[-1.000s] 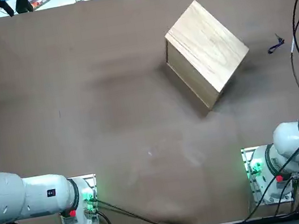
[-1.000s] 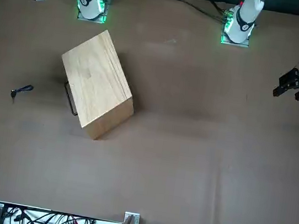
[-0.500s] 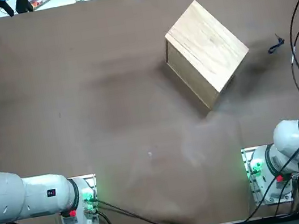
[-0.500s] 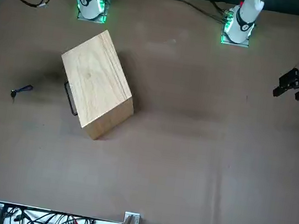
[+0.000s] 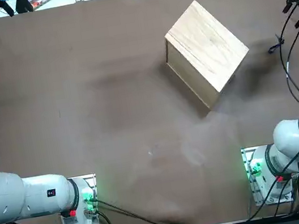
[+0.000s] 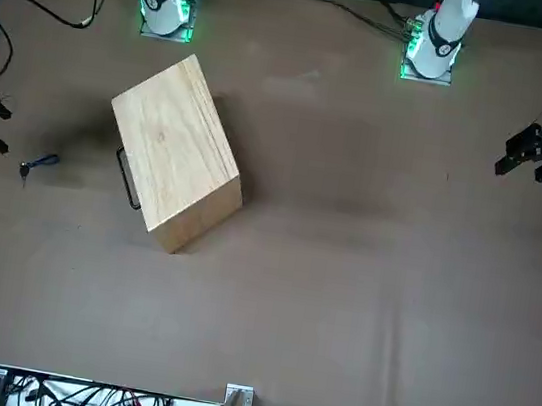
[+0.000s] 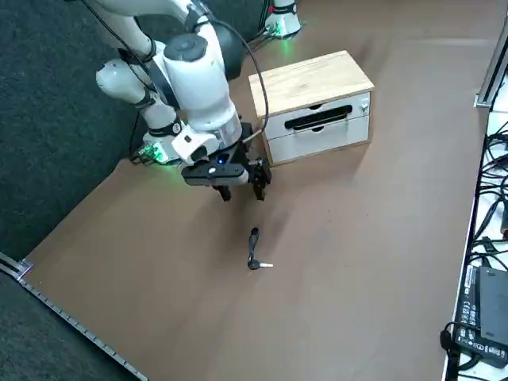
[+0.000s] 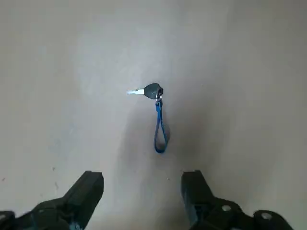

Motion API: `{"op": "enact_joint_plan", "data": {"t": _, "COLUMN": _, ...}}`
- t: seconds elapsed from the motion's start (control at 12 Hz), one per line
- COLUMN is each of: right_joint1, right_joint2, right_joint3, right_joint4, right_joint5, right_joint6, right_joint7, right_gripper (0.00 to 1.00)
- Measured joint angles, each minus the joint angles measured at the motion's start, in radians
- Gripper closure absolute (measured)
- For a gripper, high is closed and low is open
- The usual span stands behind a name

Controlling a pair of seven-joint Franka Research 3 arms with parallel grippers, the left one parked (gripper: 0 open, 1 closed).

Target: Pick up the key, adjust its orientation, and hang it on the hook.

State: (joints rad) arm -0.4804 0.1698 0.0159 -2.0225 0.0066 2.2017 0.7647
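Nearer to the key (image 8: 153,91) than a moment ago, the right hand (image 8: 142,179) is now above the table (image 7: 333,262), fingers wide apart and empty. Blue-strapped, the key lies flat near the drawer box (image 7: 317,79). Nothing is done beyond the approach; grasping, turning and hanging remain.

We see a right arm (image 7: 208,91) with smooth, rounded white segments, dark grey bands and caps at its joints, and black cables (image 7: 252,49) running along its outside. At its end we observe a black tool (image 8: 142,191) with two blocky, angular fingers (image 8: 86,195) and small round silvery screws (image 8: 226,208); we also note a red button (image 5: 279,178) near the base.
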Motion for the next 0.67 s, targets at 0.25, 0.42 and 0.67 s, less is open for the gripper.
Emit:
{"op": "enact_joint_plan", "data": {"t": 0.25, "right_joint1": 0.000, "right_joint2": 0.033, "right_joint3": 0.001, "right_joint4": -0.085, "right_joint5": 0.001, "right_joint6": 0.143, "right_joint7": 0.023, "right_gripper": 0.00}}
{"op": "enact_joint_plan", "data": {"t": 0.42, "right_joint1": 0.000, "right_joint2": 0.066, "right_joint3": 0.001, "right_joint4": -0.114, "right_joint5": 0.002, "right_joint6": 0.207, "right_joint7": 0.024, "right_gripper": 0.00}}
{"op": "enact_joint_plan", "data": {"t": 0.67, "right_joint1": 0.000, "right_joint2": 0.123, "right_joint3": 0.001, "right_joint4": -0.123, "right_joint5": 0.002, "right_joint6": 0.272, "right_joint7": 0.025, "right_gripper": 0.00}}
